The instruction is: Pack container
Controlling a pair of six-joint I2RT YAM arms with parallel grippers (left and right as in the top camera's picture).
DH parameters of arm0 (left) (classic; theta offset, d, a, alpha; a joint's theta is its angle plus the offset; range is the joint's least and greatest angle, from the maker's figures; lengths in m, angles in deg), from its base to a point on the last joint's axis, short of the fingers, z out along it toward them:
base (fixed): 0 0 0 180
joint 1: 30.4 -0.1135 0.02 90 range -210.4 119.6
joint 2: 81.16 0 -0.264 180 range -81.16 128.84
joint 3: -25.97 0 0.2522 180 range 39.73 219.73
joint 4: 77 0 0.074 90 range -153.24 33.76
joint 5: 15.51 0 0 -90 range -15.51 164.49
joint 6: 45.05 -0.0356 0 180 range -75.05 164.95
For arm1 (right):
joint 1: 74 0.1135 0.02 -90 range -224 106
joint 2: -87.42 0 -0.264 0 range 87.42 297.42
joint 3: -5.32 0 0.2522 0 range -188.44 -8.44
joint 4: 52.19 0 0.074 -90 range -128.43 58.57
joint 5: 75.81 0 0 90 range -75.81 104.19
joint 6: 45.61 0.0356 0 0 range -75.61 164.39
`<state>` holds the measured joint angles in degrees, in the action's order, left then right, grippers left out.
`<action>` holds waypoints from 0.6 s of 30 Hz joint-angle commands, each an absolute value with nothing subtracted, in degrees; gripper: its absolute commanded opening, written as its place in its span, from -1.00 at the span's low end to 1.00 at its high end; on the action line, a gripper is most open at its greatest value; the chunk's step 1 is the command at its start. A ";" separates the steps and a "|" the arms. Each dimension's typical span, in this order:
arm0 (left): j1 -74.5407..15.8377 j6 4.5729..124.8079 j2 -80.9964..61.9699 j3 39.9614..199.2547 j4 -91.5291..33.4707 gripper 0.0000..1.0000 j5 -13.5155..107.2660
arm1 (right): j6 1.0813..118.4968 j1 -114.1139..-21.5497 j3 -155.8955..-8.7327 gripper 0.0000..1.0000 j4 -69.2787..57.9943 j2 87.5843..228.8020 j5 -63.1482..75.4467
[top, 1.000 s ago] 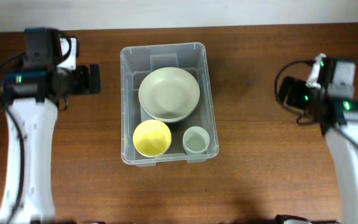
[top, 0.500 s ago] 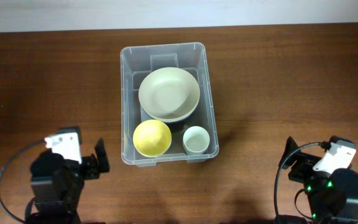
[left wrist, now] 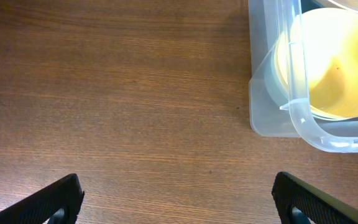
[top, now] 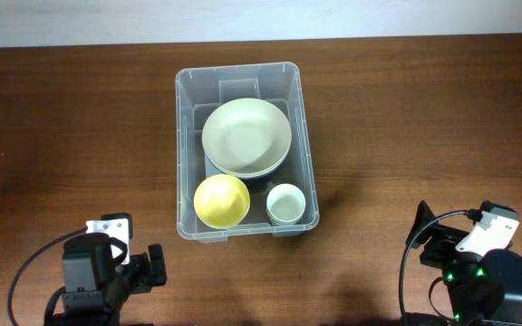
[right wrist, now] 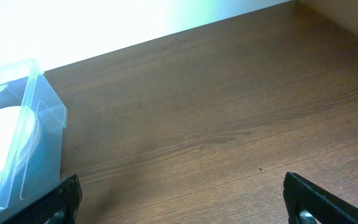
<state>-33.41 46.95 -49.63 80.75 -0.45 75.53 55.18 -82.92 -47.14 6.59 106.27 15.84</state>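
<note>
The clear plastic container (top: 188, 136) stands at the table's middle. It holds a large pale green bowl (top: 246, 136), a yellow bowl (top: 221, 200) and a small white cup (top: 285, 204). In the left wrist view the container's corner (left wrist: 272, 121) and the yellow bowl (left wrist: 331, 62) show at the upper right. In the right wrist view the container's edge (right wrist: 39, 124) shows at the left. My left gripper (left wrist: 178, 202) is open and empty over bare wood, front left of the container. My right gripper (right wrist: 182, 202) is open and empty, front right of it.
Brown wooden table (top: 406, 118) all around the container. A pale wall strip runs along the far edge (top: 261, 18). Both arms sit folded at the near edge, the left arm (top: 98, 276) and the right arm (top: 478, 272).
Both arms pulled back from beside the container to the near edge of the table. In the last half second the left arm sank a little further; the right arm held still.
</note>
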 commanded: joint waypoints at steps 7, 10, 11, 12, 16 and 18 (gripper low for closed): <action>-33.38 47.48 -50.11 80.68 -0.58 0.99 75.75 | 51.00 -83.01 -44.51 0.98 6.37 103.08 12.08; -33.38 47.50 -50.11 80.68 -0.58 0.99 75.75 | 47.11 -82.99 -40.93 0.98 3.64 100.35 7.52; -33.38 47.50 -50.11 80.68 -0.58 0.99 75.75 | 46.02 -82.99 -39.25 0.98 1.87 99.23 5.68; -33.38 47.48 -50.11 80.68 -0.58 0.99 75.75 | 45.84 -82.95 -37.52 0.98 -0.17 98.05 4.52; -33.38 47.50 -50.11 80.68 -0.58 0.99 75.75 | 45.89 -80.91 -28.36 0.98 -10.81 91.30 3.41; -33.38 47.50 -50.11 80.68 -0.58 0.99 75.75 | 45.89 -80.19 -24.91 0.98 -15.53 88.35 3.43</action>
<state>-33.41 46.95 -49.68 80.75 -0.45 75.53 47.00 -81.66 -30.09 -10.83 93.00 5.57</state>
